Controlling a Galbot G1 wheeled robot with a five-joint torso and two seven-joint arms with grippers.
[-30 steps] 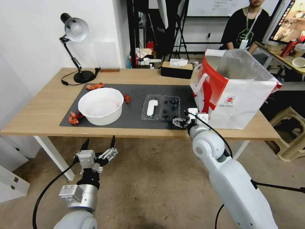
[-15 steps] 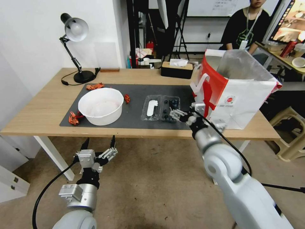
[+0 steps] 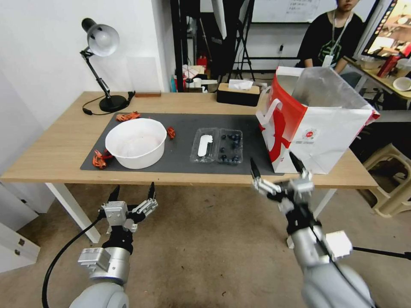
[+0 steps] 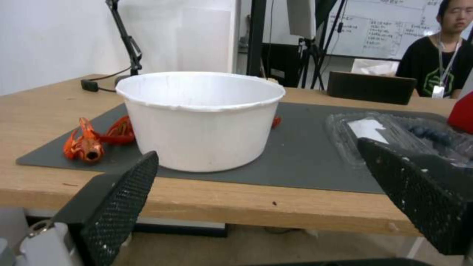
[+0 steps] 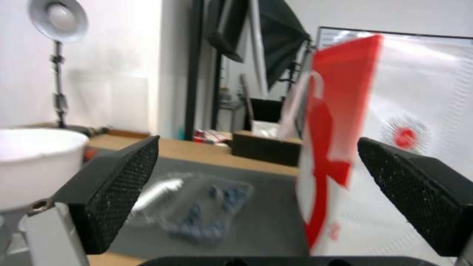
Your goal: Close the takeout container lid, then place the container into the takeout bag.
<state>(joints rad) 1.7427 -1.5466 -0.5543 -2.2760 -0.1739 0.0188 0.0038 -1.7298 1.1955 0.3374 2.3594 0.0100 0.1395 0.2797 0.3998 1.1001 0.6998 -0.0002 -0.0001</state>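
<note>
The takeout container (image 3: pixel 216 146) is seen lying open and flat on the dark mat (image 3: pixel 184 128) of the counter (image 3: pixel 55 149), its lid (image 3: pixel 204 145) with the white oblong label folded out toward the white bowl (image 3: pixel 136 142), and dark blueberries held in the other half. The takeout bag (image 3: pixel 314 124) stands upright just beside it, mouth open, foil lining visible; what it holds cannot be told. The bowl appears empty, with orange crayfish-like pieces (image 3: pixel 99 158) scattered around it. The right tool (image 3: pixel 277 169) is held off the counter's near edge, fingers spread apart and nothing gripped; the left tool (image 3: pixel 132 195) is parked low before the counter, likewise spread. It is judged that the thin lid could slip from the fingers, or the light box be pushed across the mat and berries spilled; the bag could be knocked over.
</note>
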